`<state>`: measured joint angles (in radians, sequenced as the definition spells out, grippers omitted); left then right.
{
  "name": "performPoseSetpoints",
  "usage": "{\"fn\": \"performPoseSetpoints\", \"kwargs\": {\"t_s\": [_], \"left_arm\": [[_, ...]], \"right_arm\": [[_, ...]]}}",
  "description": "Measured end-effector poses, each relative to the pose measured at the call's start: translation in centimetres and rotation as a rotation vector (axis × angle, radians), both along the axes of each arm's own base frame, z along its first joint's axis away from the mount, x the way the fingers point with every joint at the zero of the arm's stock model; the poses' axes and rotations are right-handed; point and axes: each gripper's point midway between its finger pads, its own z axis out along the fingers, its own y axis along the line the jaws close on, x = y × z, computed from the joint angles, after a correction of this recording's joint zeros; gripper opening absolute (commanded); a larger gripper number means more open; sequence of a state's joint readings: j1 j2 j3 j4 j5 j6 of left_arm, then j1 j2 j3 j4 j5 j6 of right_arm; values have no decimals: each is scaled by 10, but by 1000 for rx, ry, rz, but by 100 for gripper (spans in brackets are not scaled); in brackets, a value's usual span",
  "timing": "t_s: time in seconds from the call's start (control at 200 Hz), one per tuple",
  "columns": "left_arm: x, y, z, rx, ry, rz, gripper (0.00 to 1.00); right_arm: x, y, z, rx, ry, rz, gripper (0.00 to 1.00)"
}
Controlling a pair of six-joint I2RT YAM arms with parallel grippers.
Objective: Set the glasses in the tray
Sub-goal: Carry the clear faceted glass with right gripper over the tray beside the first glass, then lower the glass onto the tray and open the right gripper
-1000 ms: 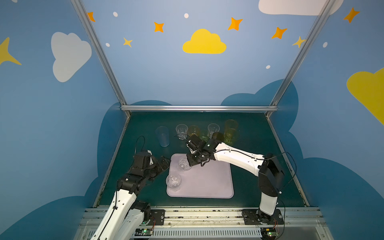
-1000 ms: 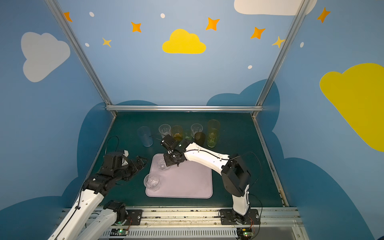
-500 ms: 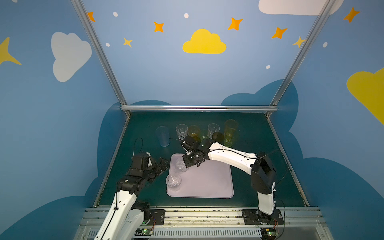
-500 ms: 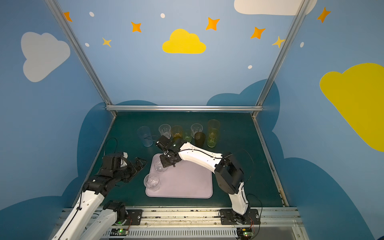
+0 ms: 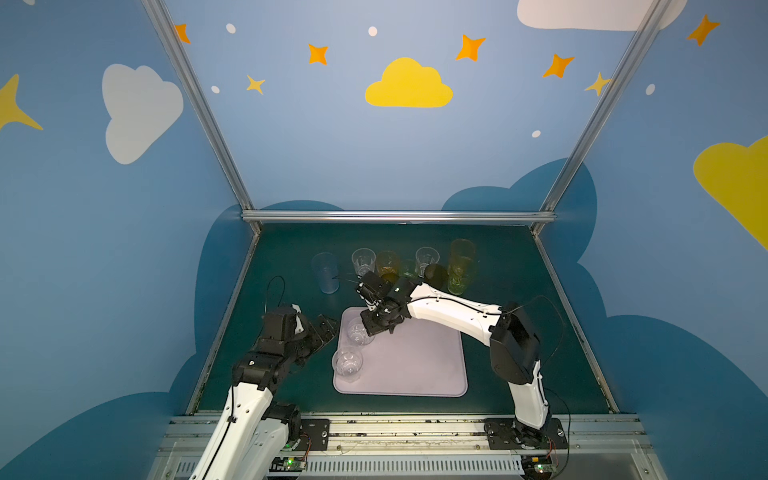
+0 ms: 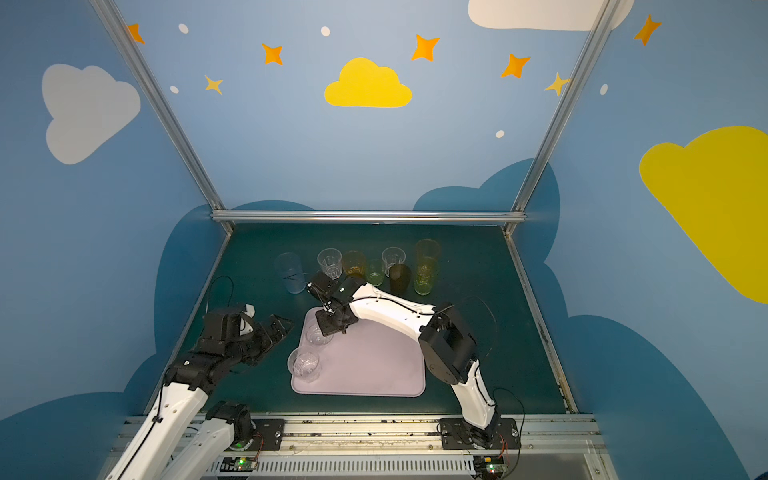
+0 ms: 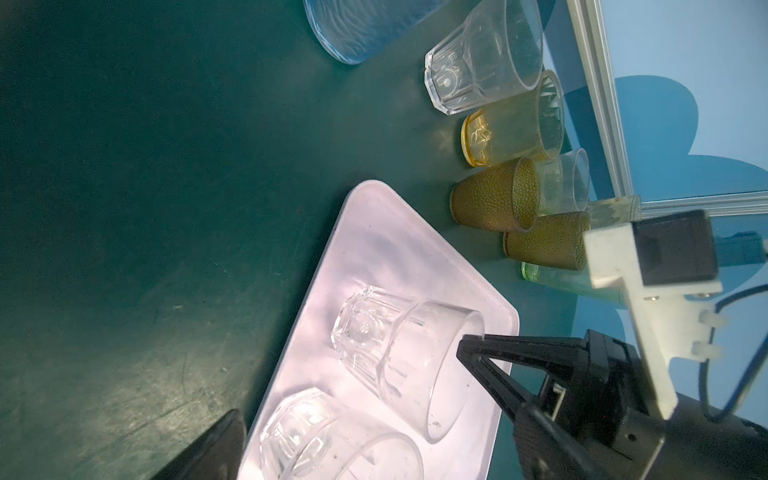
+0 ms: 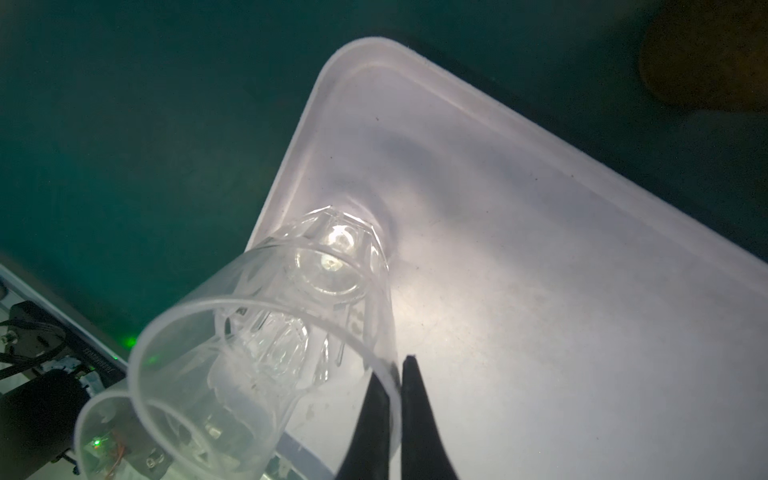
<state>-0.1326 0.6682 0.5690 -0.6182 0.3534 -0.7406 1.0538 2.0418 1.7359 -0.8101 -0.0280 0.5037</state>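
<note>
Right gripper pinching clear glass, tray beneath

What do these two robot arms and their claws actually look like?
The left arm and right arm have smooth white shells, chunky black joints and black bases. Thin black cables loop off them. The left gripper and right gripper are black, each with two tapering fingers. A white bracket by the right wrist carries a small black camera.
</note>
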Motion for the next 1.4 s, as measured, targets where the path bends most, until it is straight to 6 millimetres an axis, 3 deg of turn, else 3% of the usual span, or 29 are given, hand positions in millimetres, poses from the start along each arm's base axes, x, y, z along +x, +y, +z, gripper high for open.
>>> {"fn": "performPoseSetpoints", "kwargs": {"t_s": [0.496,1.402], "left_arm": [[-1,1,1,1,-12,2,100],[-1,1,1,1,-12,4,100]], "right_arm": [[-3,10,-2,-17,4,27,2],[1,15,4,22,23,20,37]]}}
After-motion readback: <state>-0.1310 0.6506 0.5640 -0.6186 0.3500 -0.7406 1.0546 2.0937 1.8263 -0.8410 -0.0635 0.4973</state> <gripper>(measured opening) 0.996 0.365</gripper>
